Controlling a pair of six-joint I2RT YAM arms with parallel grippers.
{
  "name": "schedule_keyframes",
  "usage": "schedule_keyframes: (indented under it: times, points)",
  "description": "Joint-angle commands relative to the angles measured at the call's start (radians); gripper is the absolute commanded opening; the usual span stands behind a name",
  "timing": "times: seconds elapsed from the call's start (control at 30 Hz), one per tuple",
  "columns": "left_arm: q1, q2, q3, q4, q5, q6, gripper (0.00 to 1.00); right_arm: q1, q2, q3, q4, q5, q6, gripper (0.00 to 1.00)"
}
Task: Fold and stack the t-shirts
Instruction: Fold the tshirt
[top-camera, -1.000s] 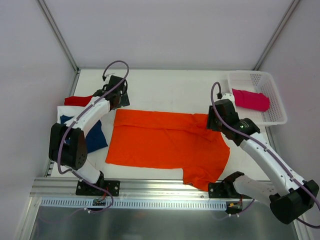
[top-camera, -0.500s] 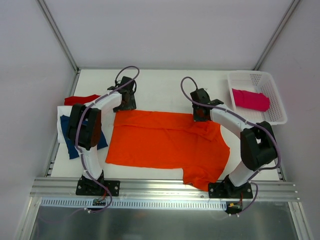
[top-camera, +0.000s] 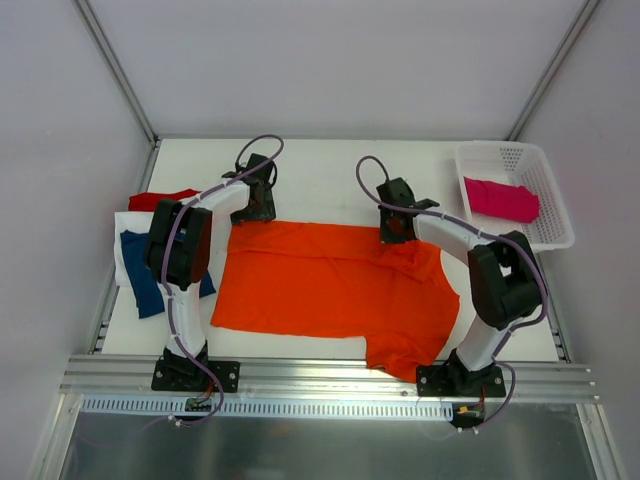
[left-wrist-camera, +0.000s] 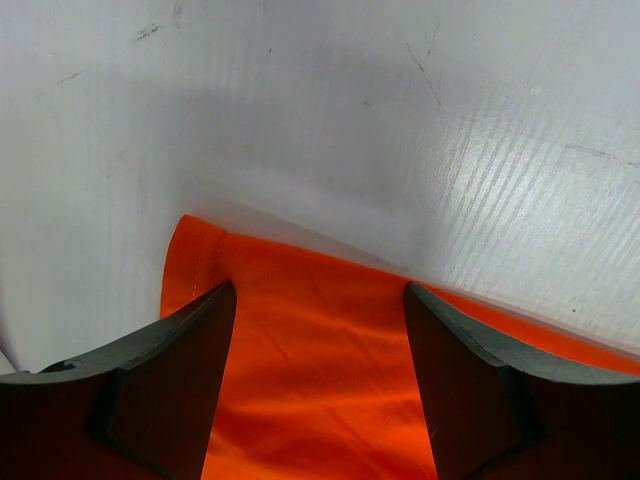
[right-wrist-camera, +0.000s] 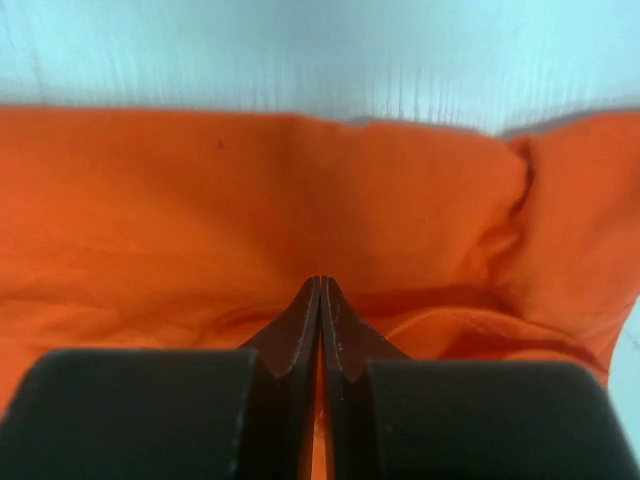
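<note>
My left gripper stands with its jaws well apart at the far left corner of the bright orange short-sleeved t-shirt, one finger on each side of a strip of the cloth just inside its hemmed corner. The fingertips are low over the shirt, but I cannot tell whether they press on it. My right gripper is at the same shirt's far edge, over toward the right sleeve. Its jaws are closed tight together with the tips in plain view above the orange cloth, and wrinkles run toward them. The orange t-shirt lies spread flat in the middle of the white desk, its right sleeve hanging toward the near edge. At the left side of the desk a navy blue t-shirt lies on a white t-shirt, with a red t-shirt just beyond them on the far side. At the far right, a folded magenta pink t-shirt lies inside a white plastic mesh basket, well apart from the orange one.
</note>
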Motion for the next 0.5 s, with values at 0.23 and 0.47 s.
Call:
schedule_keyframes:
  times: [0.23, 0.47]
  points:
    - [-0.013, -0.05, -0.026, -0.005, 0.005, 0.001, 0.68, 0.162, -0.293, -0.099, -0.239, 0.079, 0.091, 0.03]
    - [-0.013, -0.088, -0.053, -0.005, 0.025, -0.008, 0.67, 0.262, -0.504, -0.219, -0.315, 0.109, 0.183, 0.04]
